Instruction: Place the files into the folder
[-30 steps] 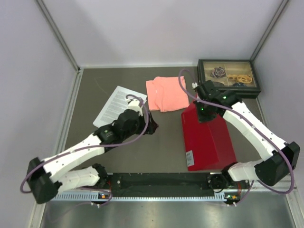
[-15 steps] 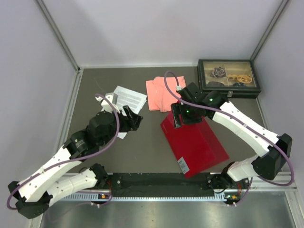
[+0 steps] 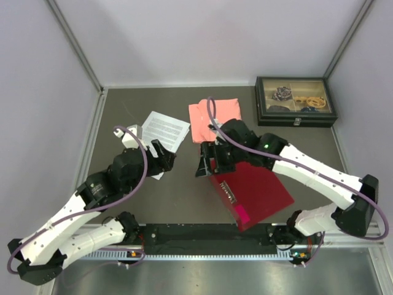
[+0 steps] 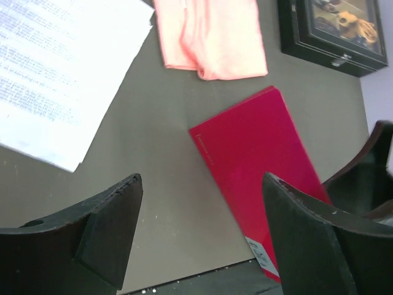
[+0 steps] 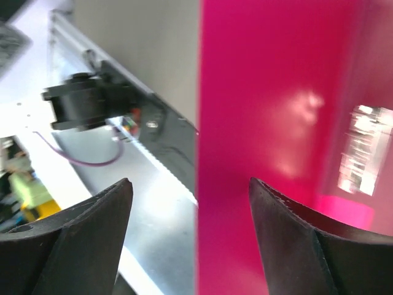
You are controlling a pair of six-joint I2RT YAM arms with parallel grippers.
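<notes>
The files, white sheets of dense print, lie flat at the table's back left and fill the upper left of the left wrist view. The red folder lies partly open at the near right, turned at an angle, its white label toward the near rail. My left gripper hangs open over bare table between files and folder, holding nothing. My right gripper is open just off the folder's far left corner. In the right wrist view the folder's edge runs below the open gripper.
A salmon-pink folded cloth lies behind the folder, right of the files. A black glass-lidded box of small items stands at the back right. The arms' base rail runs along the near edge. Grey walls close in the table.
My right gripper has opened and let go of the folder, after swinging it left and turning it. The left arm has drawn back to the left and its jaws have widened a little.
</notes>
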